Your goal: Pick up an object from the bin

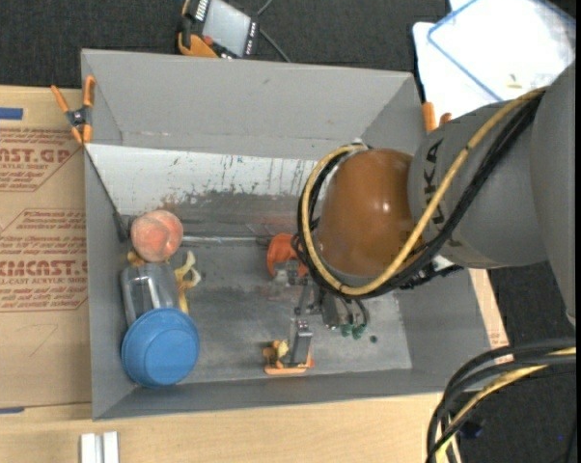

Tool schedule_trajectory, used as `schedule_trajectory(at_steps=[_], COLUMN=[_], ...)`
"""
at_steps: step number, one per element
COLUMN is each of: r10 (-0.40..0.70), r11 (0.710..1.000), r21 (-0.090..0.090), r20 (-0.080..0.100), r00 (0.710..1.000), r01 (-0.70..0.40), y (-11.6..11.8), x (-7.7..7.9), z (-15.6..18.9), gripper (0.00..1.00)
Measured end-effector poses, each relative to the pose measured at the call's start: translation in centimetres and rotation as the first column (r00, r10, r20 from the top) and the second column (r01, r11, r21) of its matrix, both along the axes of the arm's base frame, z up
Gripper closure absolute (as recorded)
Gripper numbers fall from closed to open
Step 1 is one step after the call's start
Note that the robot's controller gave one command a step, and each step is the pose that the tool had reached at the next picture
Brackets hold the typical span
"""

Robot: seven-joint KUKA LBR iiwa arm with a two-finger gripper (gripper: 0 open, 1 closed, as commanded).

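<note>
The claw hangs over the bin. I cannot tell if the claw is apart or together.

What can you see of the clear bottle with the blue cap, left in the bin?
The clear bottle looks like see-through plastic, closed by a blue cap. It lies on its side on the bin floor by the left wall, cap toward the near wall. A peach-coloured ball sits at its far end and a yellow thing at its right; contact unclear.
</note>
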State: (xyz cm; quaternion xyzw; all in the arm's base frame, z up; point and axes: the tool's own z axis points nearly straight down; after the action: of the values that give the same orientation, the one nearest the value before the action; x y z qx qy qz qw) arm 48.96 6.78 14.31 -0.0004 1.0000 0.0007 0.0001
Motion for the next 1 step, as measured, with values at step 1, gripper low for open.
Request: schedule_trajectory(at_steps=[1], r10=[0.054], r11=[0.999], r21=[0.001], r20=[0.010], r00=[0.999], r01=[-0.054], y=[-3.32], x=[-0.38], z=[-7.18], gripper=[0.00])
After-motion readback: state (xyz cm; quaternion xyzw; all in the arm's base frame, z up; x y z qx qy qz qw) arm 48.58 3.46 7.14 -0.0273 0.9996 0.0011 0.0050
